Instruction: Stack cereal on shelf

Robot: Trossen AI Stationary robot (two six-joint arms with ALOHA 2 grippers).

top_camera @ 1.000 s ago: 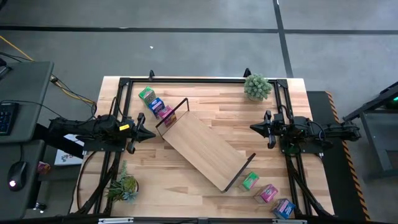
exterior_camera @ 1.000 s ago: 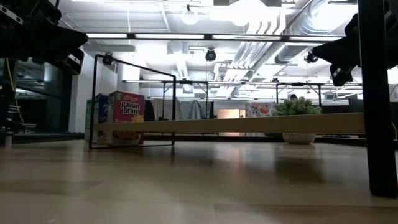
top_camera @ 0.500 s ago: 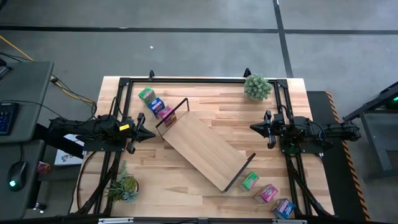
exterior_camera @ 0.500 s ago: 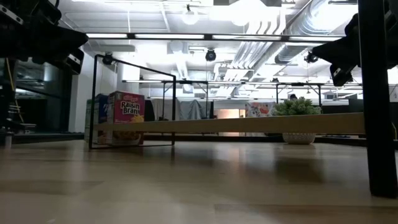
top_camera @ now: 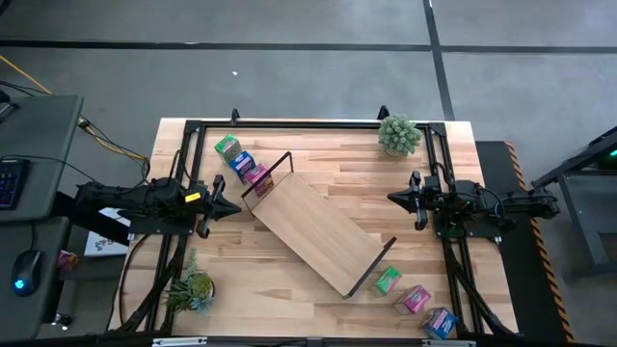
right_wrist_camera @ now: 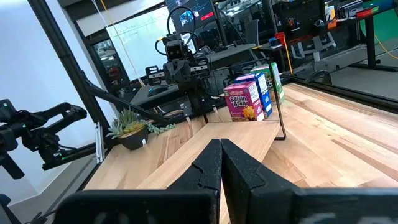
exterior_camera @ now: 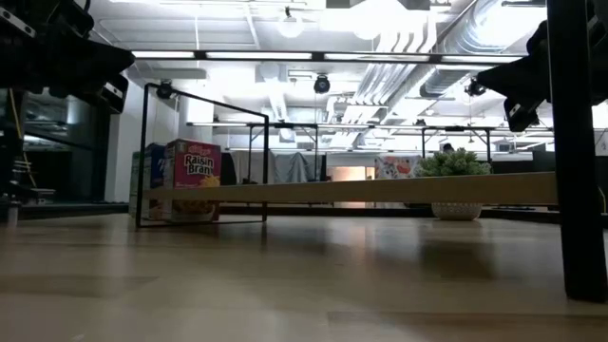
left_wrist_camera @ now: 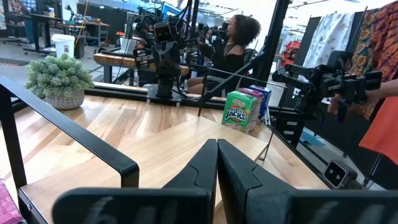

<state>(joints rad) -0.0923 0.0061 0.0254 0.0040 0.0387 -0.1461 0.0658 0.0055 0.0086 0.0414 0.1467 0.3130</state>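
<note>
Cereal boxes [top_camera: 241, 161] sit in two rows of three on the table, far-left and near-right of the bare diagonal shelf [top_camera: 318, 234], so nothing is stacked, with left gripper [top_camera: 234, 205] and right gripper [top_camera: 393, 199] both closed, empty.

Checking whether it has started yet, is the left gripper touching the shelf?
Apart. The high view shows bare tabletop between the shut left gripper and the shelf.
</note>
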